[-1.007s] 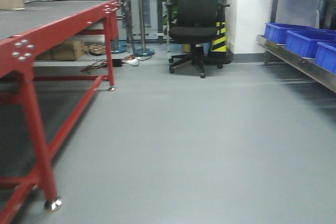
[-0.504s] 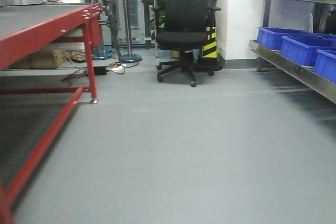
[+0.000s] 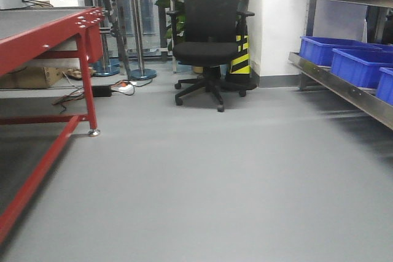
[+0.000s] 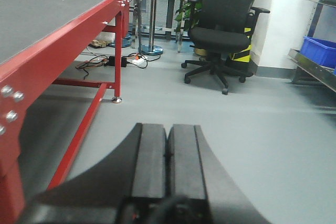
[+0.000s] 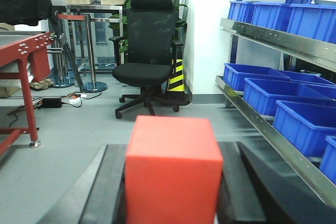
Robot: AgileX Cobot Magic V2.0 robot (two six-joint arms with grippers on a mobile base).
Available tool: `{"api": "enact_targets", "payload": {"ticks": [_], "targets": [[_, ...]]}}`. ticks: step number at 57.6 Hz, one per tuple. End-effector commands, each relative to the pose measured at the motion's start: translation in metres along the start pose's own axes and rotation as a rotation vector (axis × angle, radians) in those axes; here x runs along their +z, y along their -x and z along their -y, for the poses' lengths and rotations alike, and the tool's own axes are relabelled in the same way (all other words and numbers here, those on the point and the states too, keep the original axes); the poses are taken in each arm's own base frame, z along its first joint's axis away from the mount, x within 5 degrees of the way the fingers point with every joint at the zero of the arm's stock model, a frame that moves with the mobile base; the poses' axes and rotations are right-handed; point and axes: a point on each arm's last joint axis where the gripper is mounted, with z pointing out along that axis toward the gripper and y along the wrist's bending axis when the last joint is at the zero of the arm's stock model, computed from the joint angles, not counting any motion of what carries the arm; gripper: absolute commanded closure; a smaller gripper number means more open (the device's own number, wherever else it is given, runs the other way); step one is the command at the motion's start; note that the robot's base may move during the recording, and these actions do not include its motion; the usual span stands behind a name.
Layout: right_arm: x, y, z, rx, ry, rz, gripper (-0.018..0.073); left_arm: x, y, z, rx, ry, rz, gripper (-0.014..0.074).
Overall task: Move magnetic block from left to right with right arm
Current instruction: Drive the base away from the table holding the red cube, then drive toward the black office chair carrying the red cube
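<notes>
Beyond the held magnetic block, the chair stands nearer.

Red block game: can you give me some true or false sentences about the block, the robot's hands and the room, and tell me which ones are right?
1. The right gripper holds the red block. True.
2. The left gripper is wide open. False: its fingers are shut together, with nothing between them.
3. The office chair is black. True.
4. The bins are green. False: they are blue.
</notes>
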Motion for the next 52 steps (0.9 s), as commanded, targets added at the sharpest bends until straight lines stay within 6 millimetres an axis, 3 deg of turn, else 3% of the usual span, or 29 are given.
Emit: {"api": "enact_targets", "payload": {"ticks": [1,52], "targets": [[-0.0005,0.0178,-0.0001,-0.011,-0.005,0.109,0.0263,-0.0006,0.0048,-0.0004,-0.010,0.001,0.084,0.0722],[-0.0005,0.0178,-0.0001,-0.011,-0.005,0.109,0.0263,-0.0006,0.0048,-0.0004,-0.010,0.001,0.084,0.0722]]}}
